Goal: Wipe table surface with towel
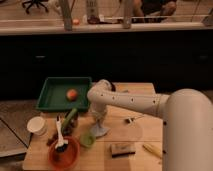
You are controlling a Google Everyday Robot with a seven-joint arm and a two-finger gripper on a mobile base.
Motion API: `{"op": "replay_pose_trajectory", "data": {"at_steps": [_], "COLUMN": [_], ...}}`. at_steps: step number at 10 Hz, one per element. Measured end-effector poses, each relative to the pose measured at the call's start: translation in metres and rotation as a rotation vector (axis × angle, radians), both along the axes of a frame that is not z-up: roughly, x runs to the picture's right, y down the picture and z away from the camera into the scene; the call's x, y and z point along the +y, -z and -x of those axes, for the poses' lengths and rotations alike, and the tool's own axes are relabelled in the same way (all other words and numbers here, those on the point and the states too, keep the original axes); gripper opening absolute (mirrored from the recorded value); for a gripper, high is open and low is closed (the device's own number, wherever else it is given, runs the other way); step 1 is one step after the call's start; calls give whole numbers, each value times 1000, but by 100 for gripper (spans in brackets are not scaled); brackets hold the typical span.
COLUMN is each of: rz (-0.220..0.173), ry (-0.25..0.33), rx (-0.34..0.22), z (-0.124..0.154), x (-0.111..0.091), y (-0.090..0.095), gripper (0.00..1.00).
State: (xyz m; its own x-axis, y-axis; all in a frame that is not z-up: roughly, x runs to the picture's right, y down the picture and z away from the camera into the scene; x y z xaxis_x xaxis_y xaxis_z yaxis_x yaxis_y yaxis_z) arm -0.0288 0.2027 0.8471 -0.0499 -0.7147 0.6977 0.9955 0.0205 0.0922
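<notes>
A pale grey towel (pixel 100 130) lies bunched on the wooden table (pixel 125 160), near its middle. My gripper (pixel 98 120) points straight down onto the towel from the end of the white arm (pixel 140 102), which reaches in from the right. The towel sits between the green tray and the front items.
A green tray (pixel 55 95) with an orange fruit (pixel 72 94) is at the back left. A red bowl (pixel 64 152) with a white utensil, a white cup (pixel 37 125), a green bottle (pixel 70 119), a small green cup (pixel 86 140), a sponge (pixel 122 149) and a yellow object (pixel 151 149) lie along the front.
</notes>
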Motion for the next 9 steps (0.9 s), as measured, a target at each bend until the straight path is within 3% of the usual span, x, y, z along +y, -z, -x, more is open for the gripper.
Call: {"op": "replay_pose_trajectory", "data": {"at_steps": [3,5,7,9], "rz": [-2,-21,-47,-62], "ry": [-31,-70,-92,-92], "rx": [55,108,129,119], "z": [-45,-73,-82,-68], "x": [3,-7,-25,-39], "y": [3,-3,-12,-21], "gripper": [0,0,0,0]}}
